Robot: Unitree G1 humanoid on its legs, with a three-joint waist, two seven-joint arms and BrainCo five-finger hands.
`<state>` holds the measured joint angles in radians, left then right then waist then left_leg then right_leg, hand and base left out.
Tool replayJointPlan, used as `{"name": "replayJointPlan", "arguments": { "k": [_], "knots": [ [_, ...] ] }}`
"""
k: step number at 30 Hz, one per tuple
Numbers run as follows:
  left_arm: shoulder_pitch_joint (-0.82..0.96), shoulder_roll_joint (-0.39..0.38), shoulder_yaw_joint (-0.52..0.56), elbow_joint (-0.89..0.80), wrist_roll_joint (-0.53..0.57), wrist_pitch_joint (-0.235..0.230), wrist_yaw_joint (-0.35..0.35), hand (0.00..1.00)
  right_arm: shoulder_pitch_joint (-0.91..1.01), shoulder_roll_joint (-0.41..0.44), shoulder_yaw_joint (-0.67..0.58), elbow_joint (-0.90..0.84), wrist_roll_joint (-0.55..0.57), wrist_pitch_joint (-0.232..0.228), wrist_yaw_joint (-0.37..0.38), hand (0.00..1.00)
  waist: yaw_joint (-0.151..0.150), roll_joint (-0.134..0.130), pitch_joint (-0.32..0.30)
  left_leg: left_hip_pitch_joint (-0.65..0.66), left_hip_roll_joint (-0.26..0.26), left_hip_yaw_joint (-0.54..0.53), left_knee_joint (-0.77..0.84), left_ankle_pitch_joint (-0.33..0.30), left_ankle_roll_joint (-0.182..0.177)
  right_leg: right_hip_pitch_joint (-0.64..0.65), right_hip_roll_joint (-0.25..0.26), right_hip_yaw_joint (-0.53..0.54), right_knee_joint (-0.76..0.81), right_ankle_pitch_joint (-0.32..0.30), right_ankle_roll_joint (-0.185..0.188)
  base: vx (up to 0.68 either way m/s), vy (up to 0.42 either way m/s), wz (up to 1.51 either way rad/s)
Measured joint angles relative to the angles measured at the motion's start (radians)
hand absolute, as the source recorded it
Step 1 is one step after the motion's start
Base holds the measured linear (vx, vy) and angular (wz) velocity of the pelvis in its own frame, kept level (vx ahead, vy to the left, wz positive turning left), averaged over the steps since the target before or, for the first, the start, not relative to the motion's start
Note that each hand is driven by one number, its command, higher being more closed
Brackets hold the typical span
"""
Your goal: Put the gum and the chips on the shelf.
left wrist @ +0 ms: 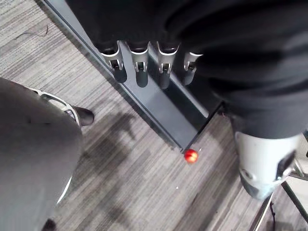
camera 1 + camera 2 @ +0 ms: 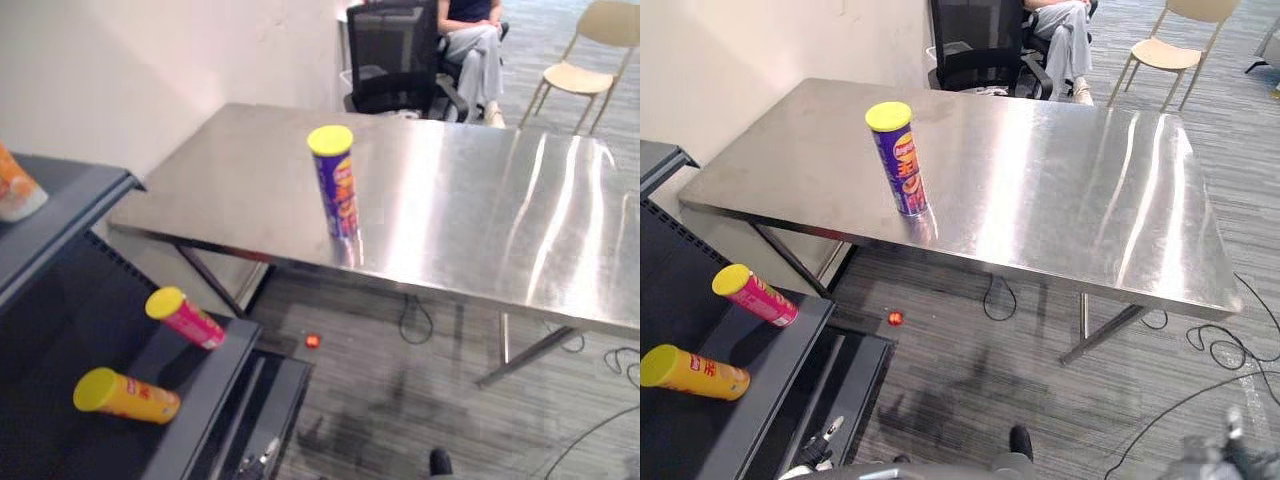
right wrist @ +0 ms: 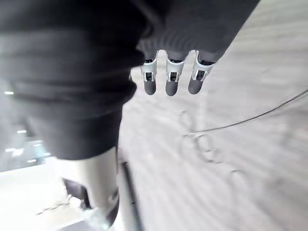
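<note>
– So where's the tall purple chips can with the yellow lid (image 2: 338, 185)?
– Upright on the shiny steel table (image 2: 480, 220), near its front edge.
– And the hands?
– Left hand (image 1: 139, 72) and right hand (image 3: 168, 82) hang with straight fingers, holding nothing. A pink tube (image 2: 190, 318) and a yellow tube (image 2: 130, 395) stand on the dark shelf (image 2: 215, 385).

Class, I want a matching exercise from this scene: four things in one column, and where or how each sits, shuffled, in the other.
1 purple can
2 pink can
3 red ball
4 beige chair

A standing on the shelf
B empty, beyond the table
C on the floor near the shelf
D upright on the table

Pairs: 1-D, 2-A, 3-C, 4-B
</note>
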<state>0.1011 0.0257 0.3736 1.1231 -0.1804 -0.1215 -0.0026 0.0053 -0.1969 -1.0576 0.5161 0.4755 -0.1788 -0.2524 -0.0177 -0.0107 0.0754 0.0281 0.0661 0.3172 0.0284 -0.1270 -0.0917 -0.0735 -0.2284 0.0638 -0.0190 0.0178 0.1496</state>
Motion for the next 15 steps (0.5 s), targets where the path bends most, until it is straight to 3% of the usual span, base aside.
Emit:
{"name": "replayJointPlan", "arguments": {
  "k": [5,8,11,15],
  "knots": [
    [0.02,-0.026,0.024,-0.046,0.01,0.003,-0.001,0.0,0.01,0.031,0.089,-0.407,-0.163,-0.03,-0.097,0.0,-0.002,-0.015,-0.009,0.037,0.026,0.006,-0.095,0.069,-0.019,-0.02,0.041,-0.001,0.01,-0.002,0.022,0.0,-0.105,-0.02],
    [0.023,-0.023,0.023,-0.057,0.046,0.008,-0.002,0.0,0.017,0.057,0.162,-0.589,-0.247,-0.052,-0.103,0.0,0.0,-0.018,-0.022,0.046,0.042,0.007,-0.122,0.086,-0.027,-0.027,0.062,-0.004,0.016,-0.001,0.021,0.03,-0.099,-0.02],
    [0.023,-0.02,0.009,-0.058,0.047,0.016,-0.003,0.0,0.018,0.059,0.279,-0.691,-0.285,-0.055,-0.069,0.0,0.0,-0.026,-0.027,0.043,0.045,0.005,-0.122,0.086,-0.027,-0.028,0.065,-0.006,0.015,-0.001,0.021,0.03,-0.036,0.02],
    [0.02,0.003,-0.026,-0.059,0.051,0.015,-0.007,0.0,0.018,0.057,0.413,-0.728,-0.32,-0.056,0.064,0.0,0.012,-0.039,-0.036,0.024,0.041,-0.015,-0.122,0.086,-0.025,-0.03,0.059,-0.019,0.006,-0.001,0.021,0.01,-0.02,0.12]
  ]
}}
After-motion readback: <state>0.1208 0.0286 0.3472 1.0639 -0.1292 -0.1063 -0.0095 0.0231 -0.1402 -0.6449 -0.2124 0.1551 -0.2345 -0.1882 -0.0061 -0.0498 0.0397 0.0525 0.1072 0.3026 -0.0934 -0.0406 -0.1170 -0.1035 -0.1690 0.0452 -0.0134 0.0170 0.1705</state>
